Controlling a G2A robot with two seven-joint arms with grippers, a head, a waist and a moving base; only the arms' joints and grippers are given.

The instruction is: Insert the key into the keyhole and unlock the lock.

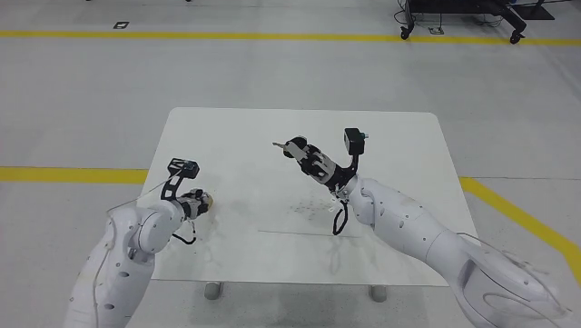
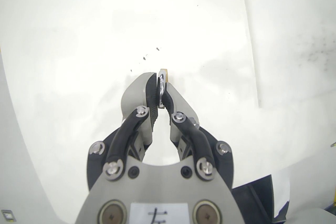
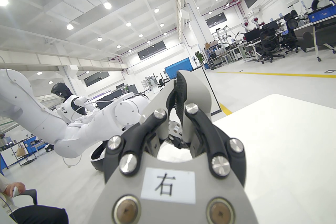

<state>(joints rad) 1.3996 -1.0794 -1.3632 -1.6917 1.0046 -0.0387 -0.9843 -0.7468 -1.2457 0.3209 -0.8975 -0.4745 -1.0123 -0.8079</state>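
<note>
Both parts are in hand, but insertion and turning remain. The left gripper (image 2: 159, 89) clamps the lock (image 2: 164, 73) at the table's (image 1: 399, 164) left edge. The right gripper (image 1: 289, 149) is clenched on what seems to be the key (image 1: 276, 144), above the table's middle.

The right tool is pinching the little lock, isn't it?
No, wrong side: the left tool is pinching the little lock, as the left wrist view shows. The right tool holds the key.
</note>
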